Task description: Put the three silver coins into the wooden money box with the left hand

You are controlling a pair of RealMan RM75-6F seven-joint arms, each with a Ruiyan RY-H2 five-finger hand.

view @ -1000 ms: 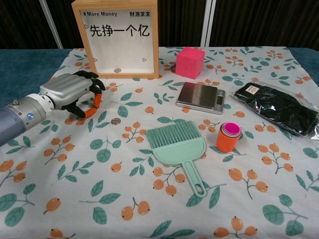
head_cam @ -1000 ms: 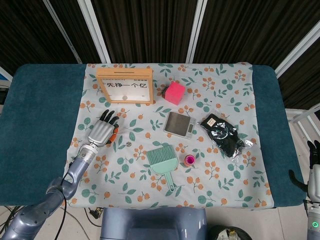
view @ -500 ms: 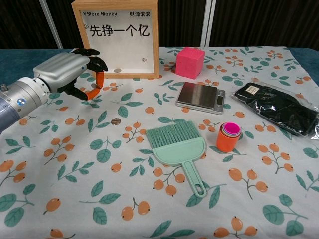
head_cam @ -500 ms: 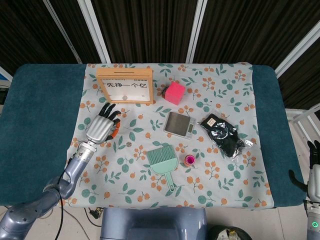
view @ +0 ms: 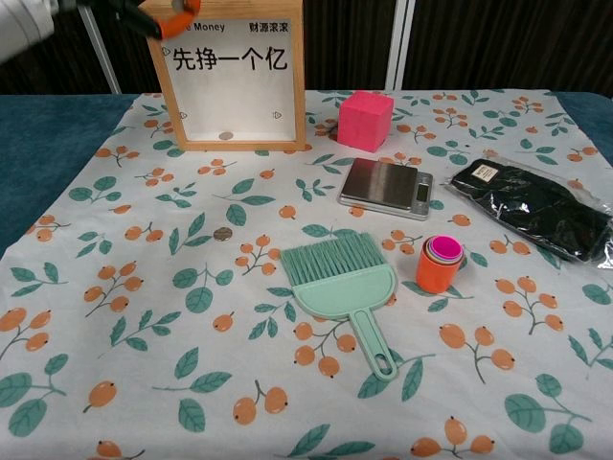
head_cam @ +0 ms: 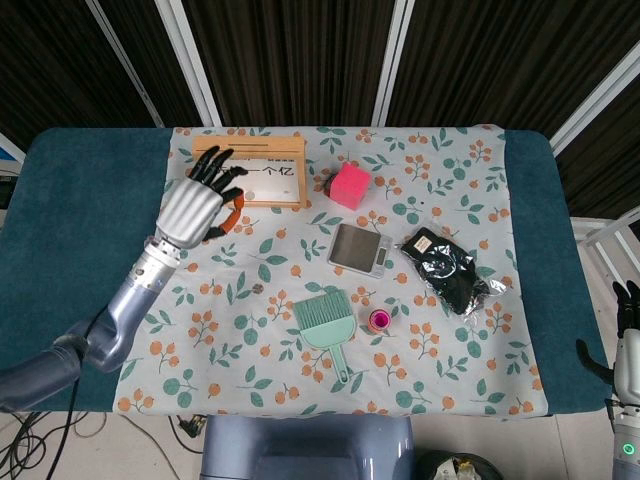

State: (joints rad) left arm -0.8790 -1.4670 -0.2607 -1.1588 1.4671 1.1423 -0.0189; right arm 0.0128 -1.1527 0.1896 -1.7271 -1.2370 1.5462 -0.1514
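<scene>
1. Wooden money box with a white printed front panel point(head_cam: 250, 172) is our landmark at the cloth's far edge; one silver coin point(view: 226, 135) lies inside it.
2. Our left hand point(head_cam: 197, 203) hovers at the box's left top corner, fingers curled; whether it holds a coin, we cannot tell.
3. Another small silver coin point(view: 222, 233) lies on the cloth in front of the box.
4. Our right hand point(head_cam: 627, 330) hangs far right of the box, its state unclear.

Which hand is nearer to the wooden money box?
Left. The left hand is raised over the left end of the money box; the right hand hangs beyond the table's far right edge.
</scene>
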